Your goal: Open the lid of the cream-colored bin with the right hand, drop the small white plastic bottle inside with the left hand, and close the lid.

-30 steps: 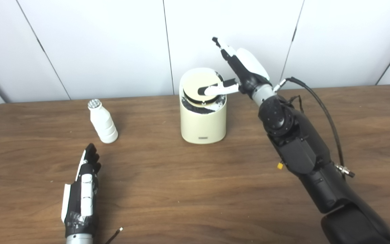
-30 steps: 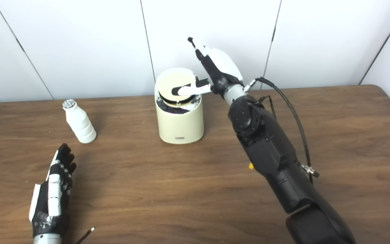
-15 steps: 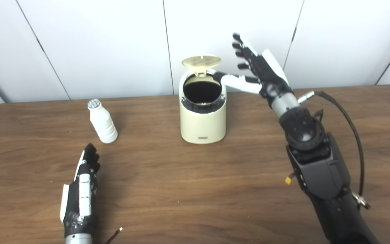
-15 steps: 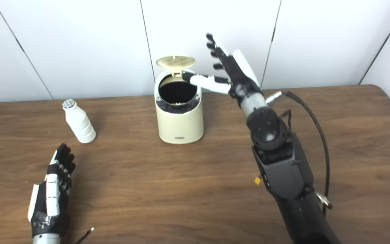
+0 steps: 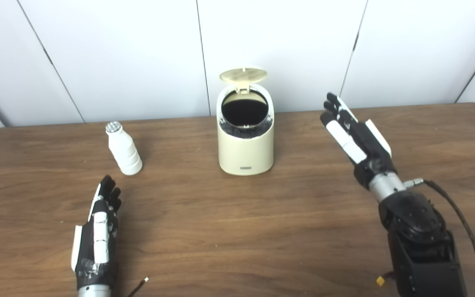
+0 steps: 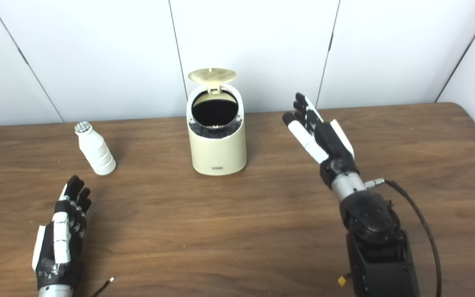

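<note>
The cream-colored bin (image 5: 245,148) stands at the table's middle back, its round lid (image 5: 243,75) flipped up at the rear and the dark inside showing. A small white plastic bottle (image 5: 124,149) with a silver cap stands upright to the bin's left. My right hand (image 5: 357,138) hovers to the right of the bin, fingers stretched out and apart, holding nothing. My left hand (image 5: 99,222) hovers near the front left, open and empty, a hand's length in front of the bottle.
The wooden table (image 5: 237,231) ends at a white panelled wall behind the bin. A black cable (image 5: 464,231) trails from my right wrist. A thin wire end (image 5: 140,284) lies by the front edge near my left arm.
The lid, pressed down a second ago, has sprung up and stays up. My right hand has pulled back from the bin to the right. The left hand has barely moved.
</note>
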Available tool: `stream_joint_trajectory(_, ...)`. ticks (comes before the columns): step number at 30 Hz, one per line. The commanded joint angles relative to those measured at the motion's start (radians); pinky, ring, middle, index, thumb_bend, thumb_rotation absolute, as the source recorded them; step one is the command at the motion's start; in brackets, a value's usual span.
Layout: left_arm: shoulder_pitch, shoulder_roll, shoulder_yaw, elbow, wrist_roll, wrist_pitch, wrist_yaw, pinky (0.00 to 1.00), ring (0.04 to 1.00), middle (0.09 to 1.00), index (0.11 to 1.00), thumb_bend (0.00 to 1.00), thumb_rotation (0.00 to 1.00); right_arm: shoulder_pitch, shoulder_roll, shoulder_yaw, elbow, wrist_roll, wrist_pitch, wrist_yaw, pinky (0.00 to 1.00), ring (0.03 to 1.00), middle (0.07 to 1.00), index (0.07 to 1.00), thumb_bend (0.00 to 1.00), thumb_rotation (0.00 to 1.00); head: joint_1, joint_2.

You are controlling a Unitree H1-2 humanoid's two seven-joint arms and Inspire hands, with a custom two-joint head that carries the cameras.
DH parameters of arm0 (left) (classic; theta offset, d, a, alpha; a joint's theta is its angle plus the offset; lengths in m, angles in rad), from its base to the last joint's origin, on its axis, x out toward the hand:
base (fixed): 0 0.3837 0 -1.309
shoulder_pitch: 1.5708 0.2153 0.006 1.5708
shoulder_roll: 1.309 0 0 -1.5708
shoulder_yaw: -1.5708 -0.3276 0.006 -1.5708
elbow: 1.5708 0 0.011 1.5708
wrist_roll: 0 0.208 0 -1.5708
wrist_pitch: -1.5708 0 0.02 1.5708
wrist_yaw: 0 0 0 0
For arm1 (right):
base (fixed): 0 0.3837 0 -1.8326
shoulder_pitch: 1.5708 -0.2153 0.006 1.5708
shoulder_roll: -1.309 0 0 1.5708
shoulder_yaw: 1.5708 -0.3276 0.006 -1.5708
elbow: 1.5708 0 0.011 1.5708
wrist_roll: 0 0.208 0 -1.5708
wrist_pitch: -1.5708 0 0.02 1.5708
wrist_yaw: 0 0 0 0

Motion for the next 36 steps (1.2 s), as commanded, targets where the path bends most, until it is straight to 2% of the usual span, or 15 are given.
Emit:
stream_joint_trajectory(1, -0.001, 0.003, 0.001, 0.032, -0.004, -0.002, -0.005, 1.0, 0.985, 0.992, 0.999, 0.54, 0.94, -0.01, 0.004, -0.024, -0.043, 0.034, -0.019, -0.018, 1.0, 0.989, 0.979, 0.973, 0.6, 0.89, -0.001, 0.0)
stream_joint_trajectory(2, 0.0, 0.003, 0.003, 0.03, -0.004, 0.004, -0.002, 1.0, 0.984, 0.99, 0.999, 0.54, 0.94, 0.004, 0.011, -0.035, -0.034, 0.053, -0.034, -0.024, 1.0, 0.99, 0.978, 0.968, 0.65, 0.89, -0.002, 0.001)
stream_joint_trajectory(6, -0.001, 0.006, 0.009, 0.019, -0.01, 0.021, 0.0, 1.0, 0.986, 0.996, 1.0, 0.54, 0.93, 0.052, 0.032, -0.059, -0.009, 0.106, -0.08, -0.036, 0.99, 0.994, 0.987, 0.975, 0.68, 0.91, -0.005, 0.007)
stream_joint_trajectory(11, -0.002, 0.016, 0.016, 0.022, -0.01, 0.022, -0.003, 1.0, 0.986, 0.996, 0.997, 0.53, 0.93, 0.104, 0.063, -0.076, 0.029, 0.168, -0.186, -0.044, 1.0, 1.0, 0.998, 0.967, 0.62, 0.95, -0.006, 0.009)
stream_joint_trajectory(17, -0.002, 0.021, 0.021, 0.014, -0.013, 0.032, -0.001, 1.0, 0.985, 0.991, 0.991, 0.53, 0.94, 0.146, 0.088, -0.075, 0.083, 0.186, -0.295, -0.059, 1.0, 1.0, 0.994, 0.955, 0.63, 1.0, -0.011, 0.014)
stream_joint_trajectory(23, -0.002, 0.021, 0.025, 0.009, -0.023, 0.037, -0.003, 1.0, 0.98, 0.983, 0.982, 0.52, 0.93, 0.19, 0.099, -0.083, 0.108, 0.203, -0.361, -0.069, 1.0, 1.0, 0.992, 0.97, 0.63, 1.0, -0.012, 0.017)
stream_joint_trajectory(29, -0.001, 0.017, 0.02, 0.007, -0.009, 0.03, 0.0, 1.0, 0.979, 0.98, 0.979, 0.54, 0.92, 0.212, 0.093, -0.079, 0.129, 0.208, -0.391, -0.078, 1.0, 1.0, 0.989, 0.97, 0.63, 1.0, 0.046, 0.016)
stream_joint_trajectory(36, 0.004, 0.003, 0.008, 0.029, 0.021, -0.008, 0.004, 0.98, 0.966, 0.978, 0.978, 0.54, 0.93, 0.215, 0.068, -0.079, 0.199, 0.218, -0.461, -0.069, 1.0, 1.0, 0.993, 0.974, 0.61, 0.99, 0.158, -0.002)
